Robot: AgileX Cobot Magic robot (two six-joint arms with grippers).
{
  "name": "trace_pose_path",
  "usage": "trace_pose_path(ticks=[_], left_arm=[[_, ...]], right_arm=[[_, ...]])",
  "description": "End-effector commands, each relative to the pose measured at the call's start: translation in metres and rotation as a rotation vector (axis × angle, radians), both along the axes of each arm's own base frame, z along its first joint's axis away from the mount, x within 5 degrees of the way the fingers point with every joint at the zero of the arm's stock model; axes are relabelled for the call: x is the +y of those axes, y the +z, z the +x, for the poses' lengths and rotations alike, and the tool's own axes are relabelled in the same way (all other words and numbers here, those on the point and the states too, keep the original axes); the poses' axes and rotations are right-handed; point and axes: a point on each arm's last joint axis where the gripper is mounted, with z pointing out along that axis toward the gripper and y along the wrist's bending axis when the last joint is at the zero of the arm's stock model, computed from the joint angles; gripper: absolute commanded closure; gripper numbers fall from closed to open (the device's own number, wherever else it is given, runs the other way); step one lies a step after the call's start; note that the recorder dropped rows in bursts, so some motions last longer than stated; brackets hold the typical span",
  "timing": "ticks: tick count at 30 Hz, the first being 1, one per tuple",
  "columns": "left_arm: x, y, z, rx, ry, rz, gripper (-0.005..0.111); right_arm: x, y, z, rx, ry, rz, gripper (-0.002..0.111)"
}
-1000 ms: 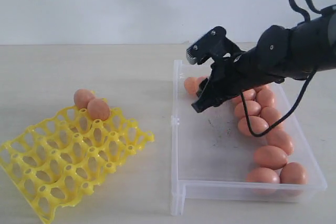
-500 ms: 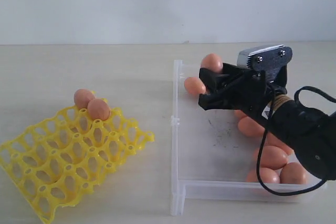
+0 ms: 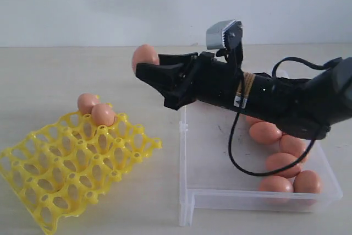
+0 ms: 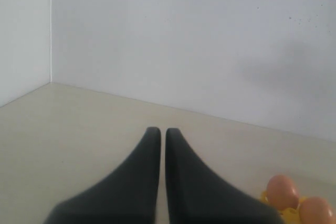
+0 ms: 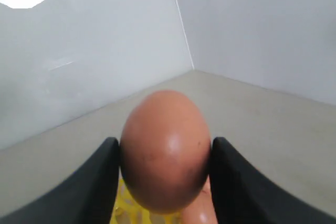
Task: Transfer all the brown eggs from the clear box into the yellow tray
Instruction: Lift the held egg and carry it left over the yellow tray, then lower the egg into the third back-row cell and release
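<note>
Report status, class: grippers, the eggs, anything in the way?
Right gripper shut on brown egg, outside clear box, short of yellow tray. Left gripper shut, empty. Two eggs in tray, others in box. Nothing seen blocking.
</note>
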Motion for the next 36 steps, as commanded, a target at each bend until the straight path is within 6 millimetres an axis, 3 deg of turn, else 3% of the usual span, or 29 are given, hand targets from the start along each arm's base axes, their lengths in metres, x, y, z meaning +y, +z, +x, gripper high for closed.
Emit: trace_pose_path(ticks=[1,5,11,23,36], left_arm=[[0.000,0.002,0.000,-0.020,0.002,-0.014,0.103],[0.000,0.002,0.000,-0.020,0.002,-0.014,0.103],[0.000,0.002,0.000,-0.020,0.002,-0.014,0.103],[0.000,0.002,0.000,-0.020,0.002,-0.014,0.103],[0.000,0.002,0.000,-0.020,0.002,-0.014,0.103]], right_arm=[[0.026,-0.026,0.010,0.144,0.047,-0.049,0.108],[0.051,-0.048,0.011,0.153,0.122,-0.093,0.108],[0.068,-0.071,0.020,0.270,0.089,-0.185,0.108],[0.070,-0.081,0.016,0.336,0.063,-0.281,0.108],[0.076,-0.075,0.023,0.289,0.089,-0.330,0.108]])
